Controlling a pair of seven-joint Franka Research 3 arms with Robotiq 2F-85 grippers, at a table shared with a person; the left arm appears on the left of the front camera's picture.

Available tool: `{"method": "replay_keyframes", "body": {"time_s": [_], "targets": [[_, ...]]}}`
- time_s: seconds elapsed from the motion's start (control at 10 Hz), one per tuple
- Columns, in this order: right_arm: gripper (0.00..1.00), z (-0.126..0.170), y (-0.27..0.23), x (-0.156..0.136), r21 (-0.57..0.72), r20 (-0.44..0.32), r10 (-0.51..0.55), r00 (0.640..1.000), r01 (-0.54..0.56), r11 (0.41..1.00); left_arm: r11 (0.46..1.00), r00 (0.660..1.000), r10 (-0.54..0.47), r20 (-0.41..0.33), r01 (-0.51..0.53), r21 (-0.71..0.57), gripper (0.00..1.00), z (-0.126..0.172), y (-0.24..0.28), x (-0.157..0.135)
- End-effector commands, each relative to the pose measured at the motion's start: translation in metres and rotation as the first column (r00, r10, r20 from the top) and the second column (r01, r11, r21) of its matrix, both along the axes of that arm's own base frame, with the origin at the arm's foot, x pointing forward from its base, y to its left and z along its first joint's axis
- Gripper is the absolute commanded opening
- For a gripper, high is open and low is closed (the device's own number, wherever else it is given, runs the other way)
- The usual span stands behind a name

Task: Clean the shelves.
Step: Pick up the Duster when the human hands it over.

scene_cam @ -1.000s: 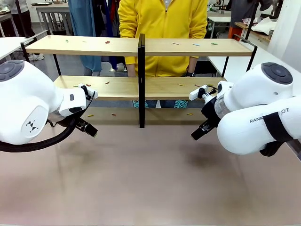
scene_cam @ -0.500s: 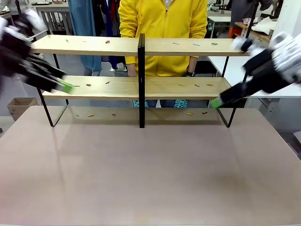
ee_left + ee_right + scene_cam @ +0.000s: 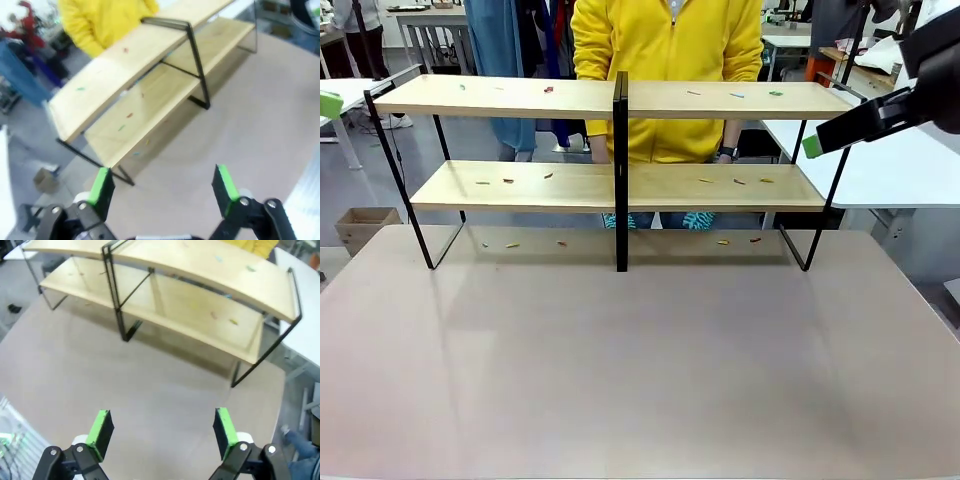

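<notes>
Standing toward the far side of the bench point(image 3: 640, 380), the shelves point(image 3: 520, 97) carry small coloured scraps point(image 3: 548, 176) on both boards. A person point(image 3: 665, 40) in a yellow top is just behind them. The left tool point(image 3: 163, 185) hangs open and empty off the shelves' left end. The right tool point(image 3: 162, 427), equally open and empty, is off their right end.

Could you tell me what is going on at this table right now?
Nothing is being handled yet. The left gripper and the right gripper are both open and empty, raised at either end of the shelves. Small coloured scraps lie on both boards and on the table beneath. A person in a yellow top stands behind the shelves.
</notes>
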State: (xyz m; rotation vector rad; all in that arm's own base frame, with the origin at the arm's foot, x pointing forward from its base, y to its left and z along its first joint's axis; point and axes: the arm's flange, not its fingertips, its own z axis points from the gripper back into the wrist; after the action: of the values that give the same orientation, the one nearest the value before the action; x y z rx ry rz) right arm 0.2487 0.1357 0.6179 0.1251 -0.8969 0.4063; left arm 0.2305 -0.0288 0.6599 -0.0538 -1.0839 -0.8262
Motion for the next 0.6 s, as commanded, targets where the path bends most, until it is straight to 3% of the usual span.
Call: {"method": "replay_keyframes", "body": {"time_s": [0.0,0.1,0.2,0.3,0.4,0.5], "targets": [[1.00,-0.001,-0.006,0.000,0.034,-0.032,0.043,0.999,-0.042,0.999,0.996,0.996,-0.090,-0.023,0.090,-0.024,1.00,-0.012,0.011,0.016],[1.00,-0.001,-0.006,0.000,0.034,-0.032,0.043,0.999,-0.042,0.999,0.996,0.996,-0.090,-0.023,0.090,-0.024,1.00,-0.012,0.011,0.016],[1.00,-0.001,0.000,0.001,-0.002,-0.001,-0.003,1.000,0.003,1.000,1.000,1.000,0.010,0.003,-0.010,0.005,1.00,0.002,-0.003,-0.004],[1.00,-0.004,0.015,0.005,-0.008,-0.001,-0.043,0.999,0.043,0.999,0.998,0.998,0.043,-0.051,-0.042,0.036,1.00,-0.002,-0.024,0.014],[1.00,0.007,0.028,0.003,0.004,0.032,-0.081,0.996,0.081,0.997,0.996,0.996,0.077,-0.052,-0.075,0.049,1.00,0.013,-0.045,0.020],[1.00,0.011,0.032,0.003,0.017,0.014,-0.097,0.995,0.097,0.995,0.987,0.984,0.161,-0.073,-0.159,0.026,1.00,0.017,-0.057,0.013]]}}
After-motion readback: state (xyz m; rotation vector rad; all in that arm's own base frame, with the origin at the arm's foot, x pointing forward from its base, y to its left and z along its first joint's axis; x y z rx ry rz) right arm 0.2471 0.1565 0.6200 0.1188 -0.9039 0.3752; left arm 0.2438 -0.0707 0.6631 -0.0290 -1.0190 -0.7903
